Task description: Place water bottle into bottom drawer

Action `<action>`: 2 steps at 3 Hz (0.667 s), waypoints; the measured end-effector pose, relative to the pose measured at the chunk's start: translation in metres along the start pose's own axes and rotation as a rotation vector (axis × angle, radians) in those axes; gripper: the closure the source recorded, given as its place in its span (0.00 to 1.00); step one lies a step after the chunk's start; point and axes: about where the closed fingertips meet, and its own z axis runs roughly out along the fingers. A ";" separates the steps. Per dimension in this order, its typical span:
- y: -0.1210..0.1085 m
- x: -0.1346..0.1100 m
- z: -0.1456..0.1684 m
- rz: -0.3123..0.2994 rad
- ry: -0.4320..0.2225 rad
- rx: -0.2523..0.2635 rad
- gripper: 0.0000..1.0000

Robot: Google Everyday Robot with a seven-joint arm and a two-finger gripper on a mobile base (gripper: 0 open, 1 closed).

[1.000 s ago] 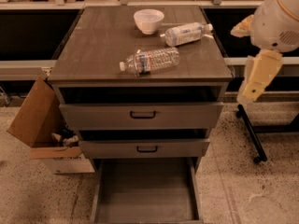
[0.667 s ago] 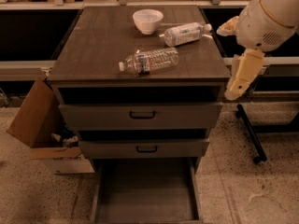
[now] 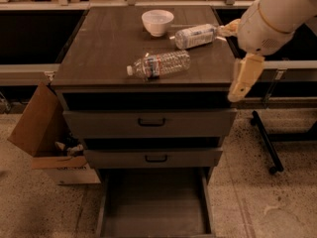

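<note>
The water bottle point(image 3: 159, 64) lies on its side on the cabinet top, near the front edge, white cap pointing left and a narrow dark label band around its middle. The bottom drawer point(image 3: 154, 207) is pulled out at floor level and holds nothing. My gripper point(image 3: 244, 77) hangs at the cabinet's right front corner, to the right of the water bottle and apart from it, with the white arm above it.
A second bottle with a wide pale label point(image 3: 196, 36) and a white bowl point(image 3: 157, 22) lie at the back of the top. Two drawers with dark handles point(image 3: 151, 122) are slightly open. A cardboard box point(image 3: 39, 128) stands left; a black stand leg point(image 3: 266, 142) lies right.
My arm and gripper have moved left, from beside the cabinet to over its right front corner. The bottles, bowl and drawers have not moved.
</note>
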 end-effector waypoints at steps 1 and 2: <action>-0.029 -0.006 0.035 -0.075 -0.027 -0.008 0.00; -0.060 -0.019 0.074 -0.150 -0.063 -0.035 0.00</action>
